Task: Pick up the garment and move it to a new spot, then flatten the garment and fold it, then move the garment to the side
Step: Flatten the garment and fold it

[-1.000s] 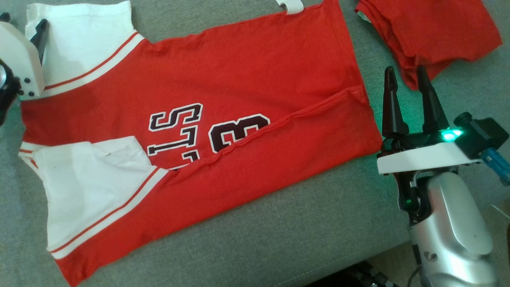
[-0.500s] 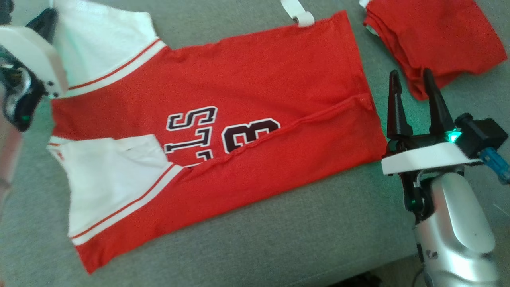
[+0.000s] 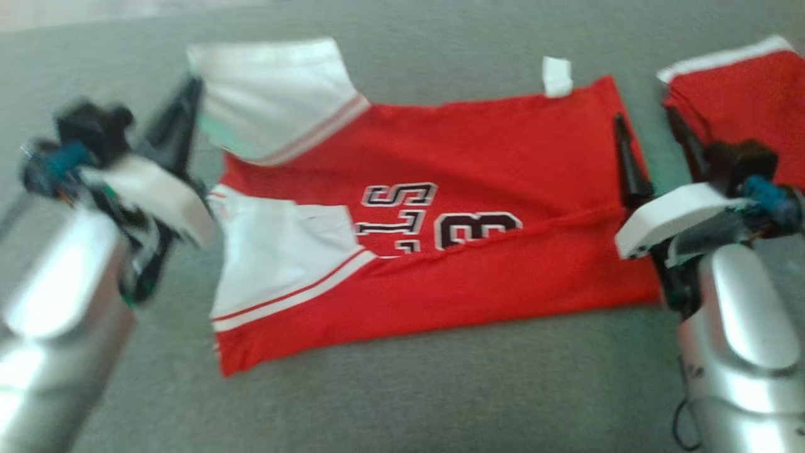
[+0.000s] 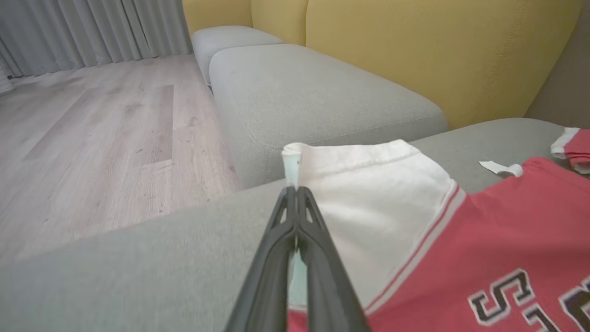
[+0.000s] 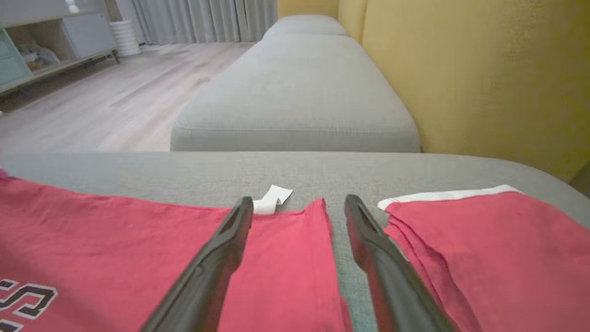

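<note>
The red garment point(image 3: 478, 157) with white sleeves lies spread across the grey sofa cushion point(image 3: 440, 390), sleeves toward the cushion's left edge and hem toward its right, a white tag point(image 3: 556, 75) poking from its far side. The left end effector point(image 4: 295, 191) is pressed together on the edge of the far white sleeve point(image 4: 368, 184), near the cushion's far-left corner, with a strip of cloth pinched between its fingers. The right end effector point(image 5: 299, 203) is spread wide over the hem's far corner, one finger above the red cloth and the other above bare cushion just beside a folded red cloth point(image 3: 742, 94); whether it touches the cloth I cannot tell.
</note>
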Motion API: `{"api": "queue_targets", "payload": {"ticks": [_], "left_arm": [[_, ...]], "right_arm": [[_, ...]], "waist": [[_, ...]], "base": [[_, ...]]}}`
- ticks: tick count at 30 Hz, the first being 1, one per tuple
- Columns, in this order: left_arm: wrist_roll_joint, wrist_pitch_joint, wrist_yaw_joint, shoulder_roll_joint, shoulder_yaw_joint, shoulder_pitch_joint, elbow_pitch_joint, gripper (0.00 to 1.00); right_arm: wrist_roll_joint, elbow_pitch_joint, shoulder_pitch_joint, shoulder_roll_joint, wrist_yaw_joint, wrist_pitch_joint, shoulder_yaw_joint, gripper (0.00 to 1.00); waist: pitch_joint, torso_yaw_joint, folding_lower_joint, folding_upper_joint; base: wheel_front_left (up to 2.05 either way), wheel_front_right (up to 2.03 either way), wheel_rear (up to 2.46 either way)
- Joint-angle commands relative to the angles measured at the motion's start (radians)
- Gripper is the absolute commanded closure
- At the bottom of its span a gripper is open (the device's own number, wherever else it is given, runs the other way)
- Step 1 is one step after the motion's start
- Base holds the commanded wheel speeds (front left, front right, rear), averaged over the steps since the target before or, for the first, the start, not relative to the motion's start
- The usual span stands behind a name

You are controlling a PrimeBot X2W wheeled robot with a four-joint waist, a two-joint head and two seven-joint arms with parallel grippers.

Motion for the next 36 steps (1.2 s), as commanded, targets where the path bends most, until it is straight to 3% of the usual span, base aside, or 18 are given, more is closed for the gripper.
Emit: {"api": "queue_targets", "payload": {"ticks": [1,12,24,25,27,36], "left_arm": [[-0.010,-0.013,0.016,0.036,0.033,0.025,-0.078,1.00],[-0.006,0.015,0.075,0.023,-0.023,0.169,-0.325,1.00],[0.014,0.030,0.088,0.026,-0.037,0.144,-0.392,1.00],[0.014,0.031,0.088,0.025,-0.038,0.141,-0.391,1.00],[0.019,0.037,0.088,0.026,-0.042,0.131,-0.384,1.00],[0.015,0.028,0.098,0.047,-0.009,0.087,-0.320,1.00]], "right_arm": [[0.002,-0.009,-0.053,-0.025,-0.001,0.040,0.005,0.00],[-0.020,0.219,-0.249,-0.131,-0.001,0.256,-0.007,0.00],[-0.083,0.511,-0.415,-0.200,-0.001,0.316,0.015,0.00],[-0.081,0.532,-0.422,-0.200,-0.001,0.320,0.023,0.12],[-0.076,0.570,-0.445,-0.209,-0.001,0.305,0.036,1.00],[-0.015,0.626,-0.509,-0.184,-0.001,0.188,0.104,1.00]], "waist": [[-0.036,0.074,0.0003,-0.0001],[0.008,0.148,0.0003,-0.0001],[0.070,0.190,0.0003,-0.0001],[0.071,0.191,0.0003,-0.0001],[0.075,0.192,0.0003,-0.0001],[0.049,0.160,0.0003,-0.0001]], "base": [[0.00,0.00,0.00],[0.00,0.00,0.00],[0.00,0.00,0.00],[0.00,0.00,0.00],[0.00,0.00,0.00],[0.00,0.00,0.00]]}}
